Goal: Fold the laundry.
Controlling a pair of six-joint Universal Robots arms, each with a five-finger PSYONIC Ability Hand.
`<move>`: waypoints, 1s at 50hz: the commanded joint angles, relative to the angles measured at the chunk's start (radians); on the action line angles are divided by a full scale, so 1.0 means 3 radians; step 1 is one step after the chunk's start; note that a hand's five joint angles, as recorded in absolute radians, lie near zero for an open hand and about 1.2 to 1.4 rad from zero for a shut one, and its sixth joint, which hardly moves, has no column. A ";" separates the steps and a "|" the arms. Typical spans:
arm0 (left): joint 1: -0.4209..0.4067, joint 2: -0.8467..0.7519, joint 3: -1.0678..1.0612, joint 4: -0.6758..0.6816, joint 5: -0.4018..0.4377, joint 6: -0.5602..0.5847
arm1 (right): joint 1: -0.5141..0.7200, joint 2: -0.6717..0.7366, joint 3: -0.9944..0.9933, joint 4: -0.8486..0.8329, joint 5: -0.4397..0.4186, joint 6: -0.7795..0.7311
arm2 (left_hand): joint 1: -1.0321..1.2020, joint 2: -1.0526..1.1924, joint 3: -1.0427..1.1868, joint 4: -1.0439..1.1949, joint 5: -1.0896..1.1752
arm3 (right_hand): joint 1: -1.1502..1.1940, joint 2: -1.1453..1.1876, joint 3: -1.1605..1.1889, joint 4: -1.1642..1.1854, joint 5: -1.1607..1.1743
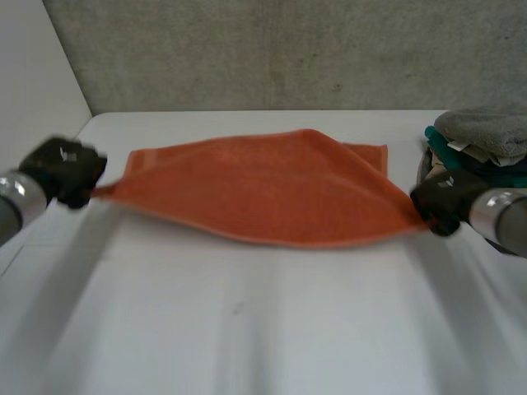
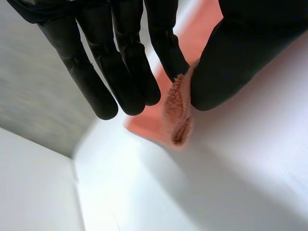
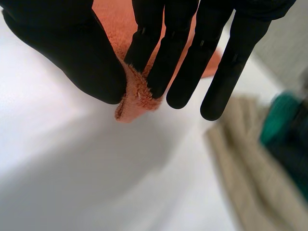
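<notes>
Item under work: we found an orange towel [image 1: 272, 193] held between both hands over the far half of the counter [image 1: 247, 329], its held edge raised and its far edge lying on the surface.
Left hand: the left hand [image 2: 120, 62] was grasping one end corner of the towel, nipped between the thumb and the nearest finger. The other fingers were straight and off the cloth.
Right hand: the right hand [image 3: 72, 53] was grasping the opposite end corner in the same way, thumb against the fingers next to it.
Towel condition: slack and bowed along the held edge. A strip of a second layer showed behind it near the right hand, so we judged a lengthwise fold to be in progress, not finished.
Other items: a pile of laundry [image 1: 482, 140], grey and green cloth, sat at the counter's edge just beyond the right hand. We could not tell whether it was folded.
Progress: early, in our judgement. No fold had been laid flat.
Outstanding: carry the held edge across to the resting edge, set it down, release, smooth it, then fold again.
</notes>
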State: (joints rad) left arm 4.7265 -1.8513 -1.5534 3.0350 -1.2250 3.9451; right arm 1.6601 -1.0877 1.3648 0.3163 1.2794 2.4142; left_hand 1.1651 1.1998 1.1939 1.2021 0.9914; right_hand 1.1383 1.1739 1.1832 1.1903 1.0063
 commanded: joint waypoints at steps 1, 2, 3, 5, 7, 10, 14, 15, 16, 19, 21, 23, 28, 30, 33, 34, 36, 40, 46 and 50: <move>0.0433 0.0168 -0.0605 -0.0983 0.0187 0.1487 | -0.0257 -0.0301 0.0298 0.0986 -0.0005 -0.0699 | 0.0770 0.0655 0.0675 0.0647 0.0768 | 0.0860 0.0741 0.0710 0.0687 0.0718; 0.0545 0.0148 -0.0661 -0.1141 0.0228 0.1757 | -0.0282 -0.0301 0.0303 0.0885 -0.0016 -0.0872 | 0.0770 0.0655 0.0675 0.0647 0.0768 | 0.0860 0.0741 0.0710 0.0687 0.0718; 0.0556 0.0132 -0.0661 -0.1204 0.0233 0.1866 | -0.0277 -0.0291 0.0293 0.0848 -0.0016 -0.0894 | 0.0770 0.0655 0.0675 0.0647 0.0768 | 0.0860 0.0741 0.0710 0.0687 0.0718; 0.0505 0.0071 -0.0646 -0.1260 0.0248 0.1979 | -0.0257 -0.0245 0.0257 0.0777 -0.0006 -0.0833 | 0.0770 0.0655 0.0675 0.0647 0.0768 | 0.0860 0.0741 0.0710 0.0687 0.0718; 0.0393 -0.0041 -0.0529 -0.1215 0.0233 0.1898 | -0.0191 -0.0148 0.0155 0.0669 0.0015 -0.0639 | 0.0770 0.0655 0.0675 0.0647 0.0768 | 0.0860 0.0741 0.0710 0.0687 0.0718; 0.0260 -0.0204 -0.0244 -0.1067 0.0197 0.1517 | -0.0109 -0.0005 -0.0019 0.0546 0.0041 -0.0357 | 0.0770 0.0655 0.0675 0.0647 0.0768 | 0.0860 0.0741 0.0710 0.0687 0.0718; 0.0112 -0.0404 0.0166 -0.0842 0.0095 0.0979 | -0.0012 0.0159 -0.0254 0.0260 0.0092 -0.0035 | 0.0770 0.0655 0.0675 0.0647 0.0768 | 0.0860 0.0741 0.0710 0.0687 0.0718; 0.0086 -0.0440 0.0253 -0.0801 0.0070 0.0886 | 0.0009 0.0199 -0.0295 0.0179 0.0107 0.0011 | 0.0770 0.0655 0.0675 0.0647 0.0768 | 0.0860 0.0741 0.0710 0.0687 0.0718; 0.0055 -0.0481 0.0340 -0.0765 0.0044 0.0794 | 0.0024 0.0235 -0.0331 0.0092 0.0122 0.0067 | 0.0770 0.0655 0.0675 0.0647 0.0768 | 0.0860 0.0741 0.0710 0.0687 0.0718; -0.0042 -0.0655 0.0708 -0.0616 -0.0038 0.0447 | 0.0081 0.0399 -0.0514 -0.0256 0.0209 0.0266 | 0.0770 0.0655 0.0675 0.0647 0.0768 | 0.0860 0.0741 0.0710 0.0687 0.0718; -0.0113 -0.0797 0.0988 -0.0504 -0.0114 0.0207 | 0.0131 0.0547 -0.0677 -0.0501 0.0285 0.0384 | 0.0770 0.0655 0.0675 0.0647 0.0768 | 0.0860 0.0741 0.0710 0.0687 0.0718; -0.0159 -0.0905 0.1168 -0.0448 -0.0186 0.0058 | 0.0162 0.0644 -0.0796 -0.0640 0.0332 0.0451 | 0.0770 0.0655 0.0675 0.0647 0.0768 | 0.0860 0.0741 0.0710 0.0687 0.0718; -0.0308 -0.1222 0.1680 -0.0376 -0.0482 -0.0239 | 0.0265 0.0982 -0.1199 -0.0941 0.0439 0.0558 | 0.0770 0.0655 0.0675 0.0647 0.0768 | 0.0860 0.0741 0.0710 0.0687 0.0718; -0.0389 -0.1386 0.1920 -0.0371 -0.0636 -0.0301 | 0.0316 0.1155 -0.1419 -0.1034 0.0500 0.0574 | 0.0770 0.0655 0.0675 0.0647 0.0768 | 0.0860 0.0741 0.0710 0.0687 0.0718; -0.0456 -0.1630 0.2226 -0.0376 -0.0835 -0.0336 | 0.0382 0.1375 -0.1685 -0.1141 0.0608 0.0569 | 0.0770 0.0655 0.0675 0.0647 0.0768 | 0.0860 0.0741 0.0710 0.0687 0.0718; -0.0471 -0.1682 0.2304 -0.0381 -0.0881 -0.0342 | 0.0392 0.1432 -0.1752 -0.1162 0.0638 0.0569 | 0.0770 0.0655 0.0675 0.0647 0.0768 | 0.0860 0.0741 0.0710 0.0687 0.0718; -0.0497 -0.1790 0.2437 -0.0391 -0.0963 -0.0342 | 0.0423 0.1544 -0.1885 -0.1202 0.0695 0.0553 | 0.0770 0.0655 0.0675 0.0647 0.0768 | 0.0860 0.0741 0.0710 0.0687 0.0718; -0.0584 -0.2020 0.2708 -0.0458 -0.1081 -0.0352 | 0.0505 0.1896 -0.2288 -0.1233 0.0777 0.0472 | 0.0770 0.0655 0.0675 0.0647 0.0768 | 0.0860 0.0741 0.0710 0.0687 0.0718; -0.0717 -0.2240 0.3030 -0.0432 -0.1255 -0.0408 | 0.0566 0.2224 -0.2606 -0.1351 0.1006 0.0379 | -0.3302 -0.3418 -0.3398 -0.3425 -0.3305 | -0.3213 -0.3331 -0.3362 -0.3386 -0.3354; -0.0758 -0.2225 0.3076 -0.0458 -0.1362 -0.0505 | 0.0571 0.2250 -0.2637 -0.1428 0.1283 0.0420 | -0.3302 -0.3418 -0.3398 -0.3425 -0.3305 | -0.3213 -0.3331 -0.3362 -0.3386 -0.3354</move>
State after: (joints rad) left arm 4.5201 -2.5128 -0.6607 2.9016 -1.5923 3.8267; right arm 1.8249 -0.4442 0.6043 -0.0794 1.5637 2.5352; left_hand 0.2250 0.3224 0.3256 0.3132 0.1421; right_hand 0.2490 0.2503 0.2630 0.2685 0.0833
